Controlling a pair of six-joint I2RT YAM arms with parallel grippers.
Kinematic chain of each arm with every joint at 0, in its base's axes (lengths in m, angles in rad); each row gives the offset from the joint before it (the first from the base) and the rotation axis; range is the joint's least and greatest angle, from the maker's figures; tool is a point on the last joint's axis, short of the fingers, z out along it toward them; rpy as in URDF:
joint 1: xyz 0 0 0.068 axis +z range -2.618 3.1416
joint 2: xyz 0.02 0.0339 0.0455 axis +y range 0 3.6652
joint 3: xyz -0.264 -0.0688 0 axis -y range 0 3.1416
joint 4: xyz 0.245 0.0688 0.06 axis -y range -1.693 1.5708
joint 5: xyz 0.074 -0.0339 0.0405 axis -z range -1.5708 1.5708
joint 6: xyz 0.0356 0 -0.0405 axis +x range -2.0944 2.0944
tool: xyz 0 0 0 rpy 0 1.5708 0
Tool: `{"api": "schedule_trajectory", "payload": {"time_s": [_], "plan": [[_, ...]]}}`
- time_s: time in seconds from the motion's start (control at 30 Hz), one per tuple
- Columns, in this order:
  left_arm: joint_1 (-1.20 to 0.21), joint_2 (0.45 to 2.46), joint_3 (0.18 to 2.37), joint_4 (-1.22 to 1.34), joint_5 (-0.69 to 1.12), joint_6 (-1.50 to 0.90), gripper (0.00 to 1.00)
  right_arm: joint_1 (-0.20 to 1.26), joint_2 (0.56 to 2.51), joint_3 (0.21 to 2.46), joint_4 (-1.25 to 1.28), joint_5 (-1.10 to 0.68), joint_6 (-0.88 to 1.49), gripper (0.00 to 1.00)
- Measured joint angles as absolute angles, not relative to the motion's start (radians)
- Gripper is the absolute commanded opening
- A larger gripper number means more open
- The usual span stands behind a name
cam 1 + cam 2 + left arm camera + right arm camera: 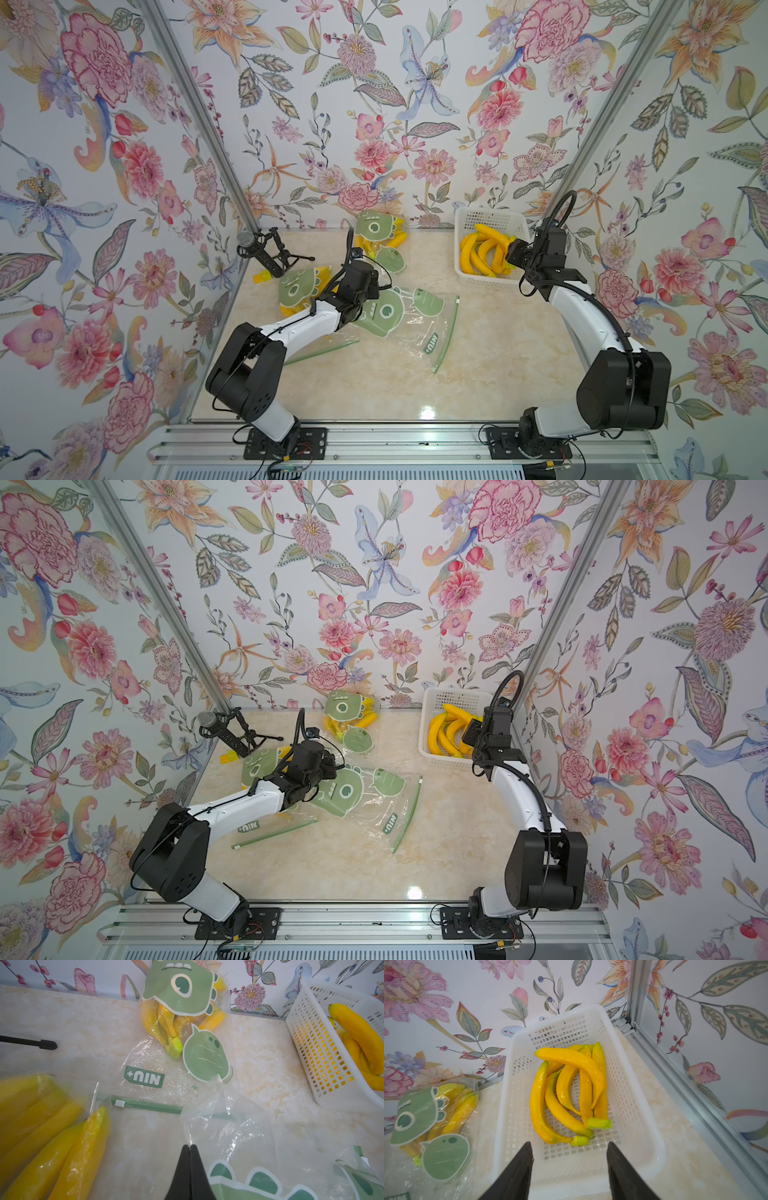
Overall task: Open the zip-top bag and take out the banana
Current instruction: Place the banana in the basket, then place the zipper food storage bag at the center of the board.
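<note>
The zip-top bag [409, 328] I'm working lies empty in the middle of the surface [498, 365]. My left hand [189, 1147] is clenched on a raised peak of its clear film. The banana [571, 1061] lies topmost on the pile in the white basket [633, 1105]. My right hand [569, 1144] hangs above it, released, with nothing between its fingers. Another bag [380, 241], holding bananas, sits by the back wall.

Zip-top bag [411, 328]: clear, green dino print, green zip edge, crumpled & empty, lying mid-bench [498, 353]. Bananas [566, 1093]: yellow w/ green stems, piled in white basket [591, 1009] at far right, well apart from bag.
</note>
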State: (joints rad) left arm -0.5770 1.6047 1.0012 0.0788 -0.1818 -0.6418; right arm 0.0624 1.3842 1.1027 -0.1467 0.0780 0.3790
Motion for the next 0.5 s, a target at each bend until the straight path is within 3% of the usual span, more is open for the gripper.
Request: {"api": "schedule_trajectory", "payload": {"time_s": [0.23, 0.5], "plan": [[-0.686, 1.663, 1.049, 0.064, -0.251, -0.804, 0.00, 0.376, 1.134, 0.795, -0.147, 0.015, 0.471, 0.58], [-0.815, 1.764, 1.061, 0.114, -0.269, -1.006, 0.00, 0.707, 1.044, 0.576, -0.106, 0.090, 0.768, 0.60]]}}
